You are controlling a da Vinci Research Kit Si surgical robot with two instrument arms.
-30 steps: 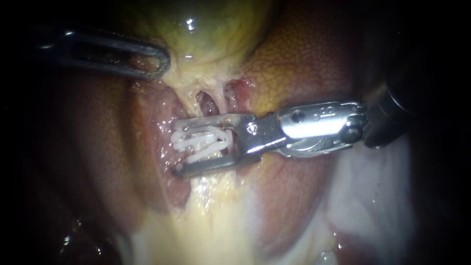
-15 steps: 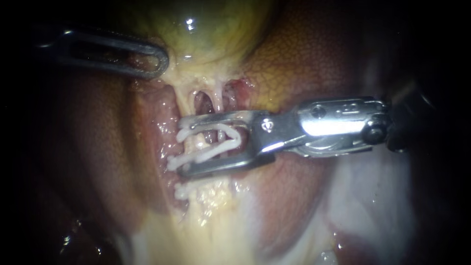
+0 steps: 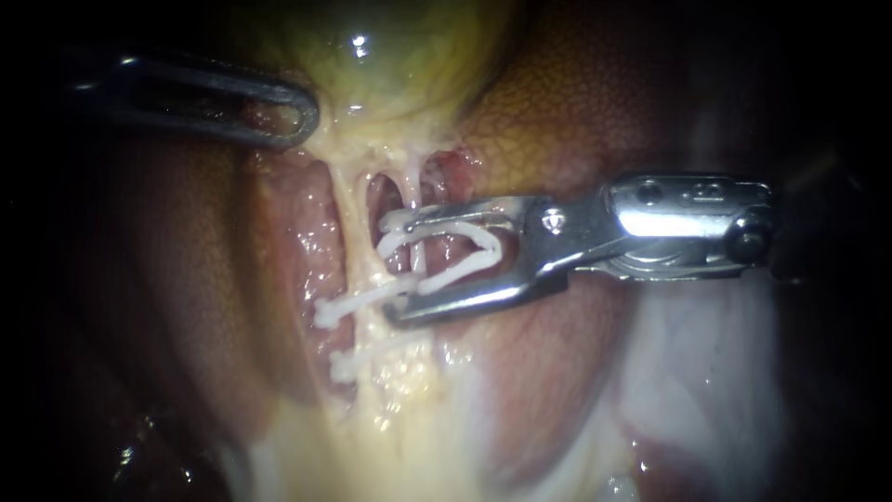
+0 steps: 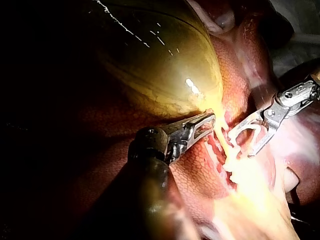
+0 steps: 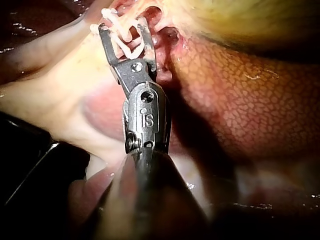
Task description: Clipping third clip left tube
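Two white clips already sit closed across the left tube [image 3: 353, 214]: the upper clip [image 3: 358, 302] and the lower clip [image 3: 344, 363], both toward 7 o'clock from centre in the endoscope view. Your right instrument [image 3: 390, 270] enters from 3 o'clock. Its jaws stand wide apart and hold the loaded clip [image 3: 483, 240], one white leg along each jaw, so the clip is open. The left tube runs just outside the jaw tips, on their 9 o'clock side, with no leg around it. A thinner second tube [image 3: 415, 186] passes down between the clip's legs.

Your left instrument [image 3: 299, 116] comes in at 10 o'clock. Its jaws lie together, pinching the pale neck of the gallbladder [image 3: 409, 56], which fills the 12 o'clock area. The liver [image 3: 576, 112] spreads toward 2 o'clock, behind the right instrument.
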